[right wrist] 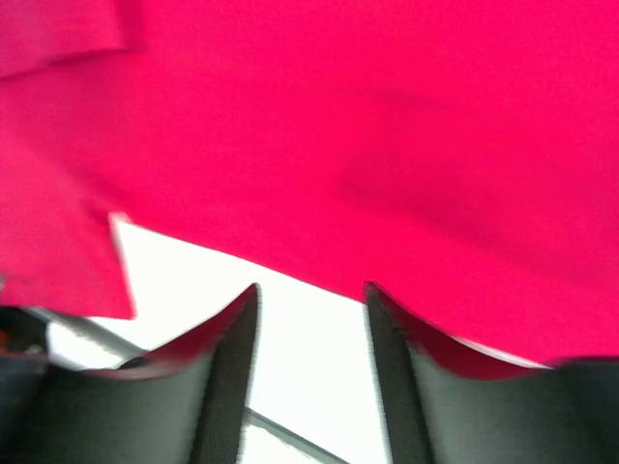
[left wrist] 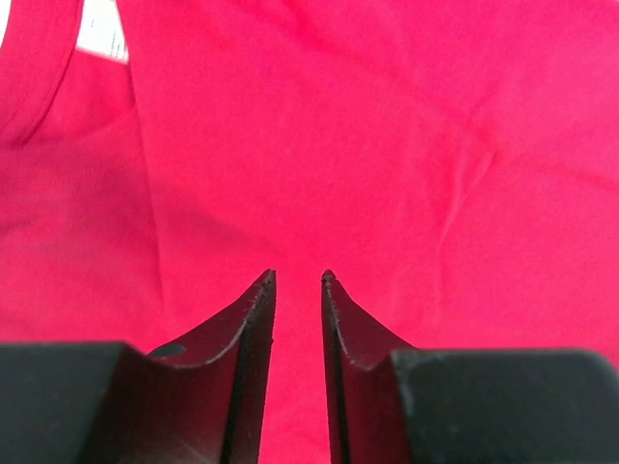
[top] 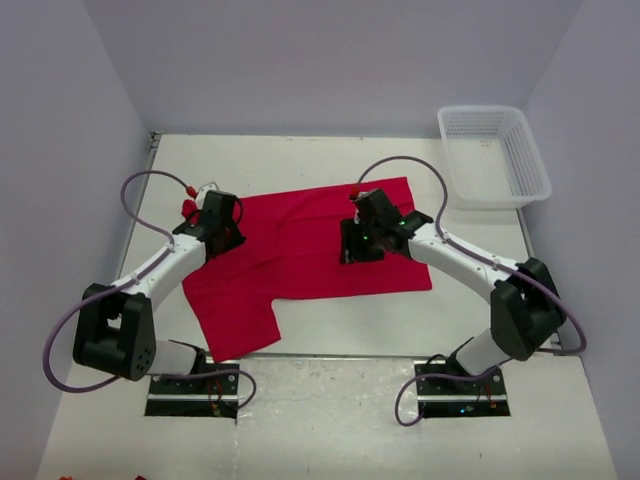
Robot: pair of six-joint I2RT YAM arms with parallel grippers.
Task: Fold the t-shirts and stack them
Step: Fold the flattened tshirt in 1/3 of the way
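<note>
One bright red t-shirt (top: 300, 265) lies spread out, partly folded, in the middle of the table. My left gripper (top: 226, 236) is over its left edge. In the left wrist view it (left wrist: 298, 278) points down at the red cloth (left wrist: 387, 145), its jaws a narrow gap apart with nothing between them. The white neck label (left wrist: 100, 29) shows at the upper left. My right gripper (top: 358, 245) is over the shirt's right half. In the blurred right wrist view it (right wrist: 311, 290) is open and empty, with bare white table between the jaws and the shirt's edge (right wrist: 387, 116) just beyond the tips.
A white plastic mesh basket (top: 493, 155) stands at the table's back right corner. White table (top: 470, 310) surrounds the shirt. Grey walls close in the back and both sides.
</note>
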